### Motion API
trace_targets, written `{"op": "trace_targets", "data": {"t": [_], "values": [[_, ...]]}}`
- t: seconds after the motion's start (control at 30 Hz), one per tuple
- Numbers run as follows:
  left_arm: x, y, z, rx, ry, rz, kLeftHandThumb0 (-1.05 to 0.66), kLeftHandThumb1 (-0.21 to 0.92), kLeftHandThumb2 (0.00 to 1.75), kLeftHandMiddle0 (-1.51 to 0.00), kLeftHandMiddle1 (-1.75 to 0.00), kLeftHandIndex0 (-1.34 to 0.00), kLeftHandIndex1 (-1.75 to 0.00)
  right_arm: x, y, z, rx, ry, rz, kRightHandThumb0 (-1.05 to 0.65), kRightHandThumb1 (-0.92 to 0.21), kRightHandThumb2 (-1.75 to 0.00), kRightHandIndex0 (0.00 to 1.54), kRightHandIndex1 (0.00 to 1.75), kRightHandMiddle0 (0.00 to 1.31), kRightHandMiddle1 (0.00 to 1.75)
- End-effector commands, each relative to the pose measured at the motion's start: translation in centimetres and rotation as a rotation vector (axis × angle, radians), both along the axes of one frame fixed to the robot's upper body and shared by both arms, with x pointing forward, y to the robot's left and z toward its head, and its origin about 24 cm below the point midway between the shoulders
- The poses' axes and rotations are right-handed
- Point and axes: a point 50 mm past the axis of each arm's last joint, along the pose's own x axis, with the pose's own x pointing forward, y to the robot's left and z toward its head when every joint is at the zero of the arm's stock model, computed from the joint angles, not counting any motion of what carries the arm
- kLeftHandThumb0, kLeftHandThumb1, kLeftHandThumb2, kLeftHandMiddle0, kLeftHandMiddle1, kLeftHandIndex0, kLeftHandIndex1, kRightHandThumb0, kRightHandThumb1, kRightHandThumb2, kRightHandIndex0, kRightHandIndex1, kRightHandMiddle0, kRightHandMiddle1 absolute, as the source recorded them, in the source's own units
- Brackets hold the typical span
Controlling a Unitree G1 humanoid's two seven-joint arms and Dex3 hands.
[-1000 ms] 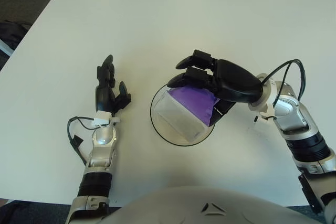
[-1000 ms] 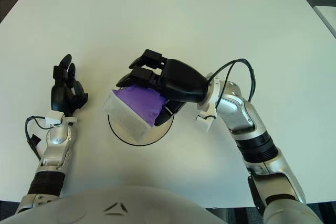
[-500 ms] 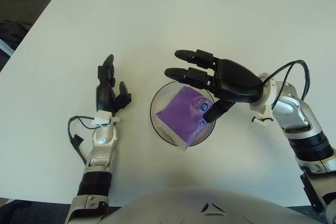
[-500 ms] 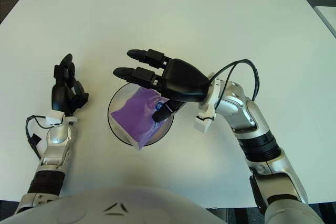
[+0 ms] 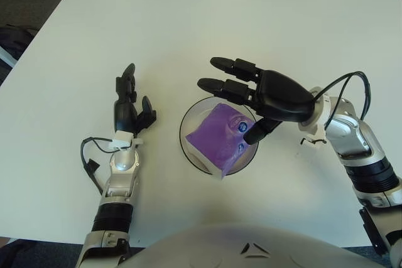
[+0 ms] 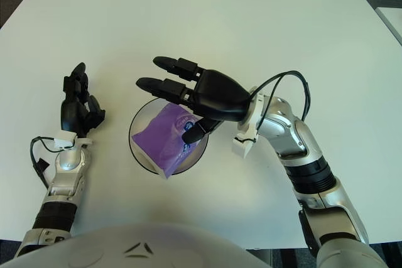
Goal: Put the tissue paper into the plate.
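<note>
A purple tissue pack (image 5: 221, 139) lies tilted inside the round dark-rimmed plate (image 5: 186, 149) at the table's middle, one clear corner poking over the plate's near rim. My right hand (image 5: 235, 101) hovers well above the plate's far right side, fingers spread and holding nothing; its thumb points down toward the pack. My left hand (image 5: 130, 108) shows to the left of the plate, fingers upright and relaxed, holding nothing.
The white table (image 5: 207, 36) stretches wide behind the plate, with a dark floor beyond its far edge. A black cable (image 5: 342, 89) loops off my right wrist. A dark object (image 5: 12, 39) shows past the table's left edge.
My right hand let go of the tissue pack and spread its fingers; the pack dropped from the hand and settled in the plate. The left hand stayed put.
</note>
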Motion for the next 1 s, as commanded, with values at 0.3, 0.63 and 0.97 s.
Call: {"op": "trace_targets", "data": {"t": [0.3,0.63,0.97], "values": [[-5.4,-0.4,-8.7,-0.024,0.387,0.033,-0.72,0.92,0.83,-0.18,-0.02,0.0,-0.54,2.6,-0.5,0.9,0.101,0.186,-0.051,-1.05,-0.92,-0.87,0.0,0.0,0.0,0.0],[-5.6,-0.7,-8.4,-0.043,0.37,0.054,-0.67,0.92,0.81,-0.24,-0.04,0.0,-0.59,5.7,-2.6,3.2,0.304,0.343,-0.266,-1.03,-0.92,-0.8,0.02,0.01,0.02,0.01],[-5.8,-0.7,-8.2,-0.044,0.368,0.06,-0.66,0.92,0.81,-0.24,-0.05,0.0,-0.59,8.5,-3.5,-0.5,0.729,0.495,-0.533,-0.95,-0.92,-0.69,0.08,0.03,0.0,0.25]]}}
